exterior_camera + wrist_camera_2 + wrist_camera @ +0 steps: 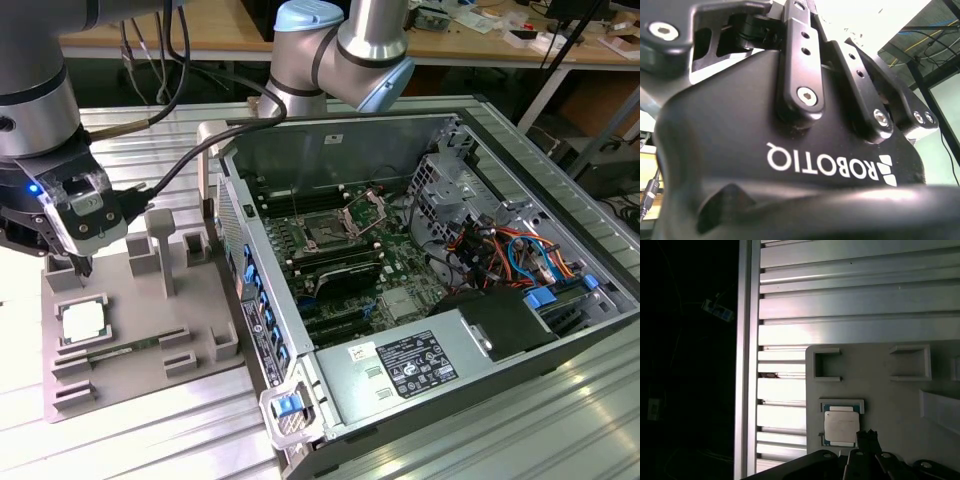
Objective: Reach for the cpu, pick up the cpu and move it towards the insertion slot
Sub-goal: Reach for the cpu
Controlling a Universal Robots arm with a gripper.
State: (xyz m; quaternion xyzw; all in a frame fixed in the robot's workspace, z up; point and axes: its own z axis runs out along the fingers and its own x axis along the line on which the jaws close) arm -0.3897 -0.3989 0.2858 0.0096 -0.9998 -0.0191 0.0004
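The cpu [82,322] is a small silvery-white square chip lying flat in a recess of the grey plastic tray [130,345] at the exterior view's left. My gripper [82,266] hangs just above the tray, a little beyond the chip's far edge and apart from it. Its dark fingertips come together to a point with nothing between them. In the first wrist view the cpu [841,426] lies right beside my gripper [867,436]. The insertion slot [325,232], a dark square socket with a shiny metal frame, sits on the green board inside the open computer case.
Grey upright posts [160,250] rise from the tray between my gripper and the case. The open computer case [440,300] holds a power supply [410,365], cables and a drive cage. Ribbed aluminium tabletop [850,305] surrounds the tray; its edge [747,365] drops off nearby.
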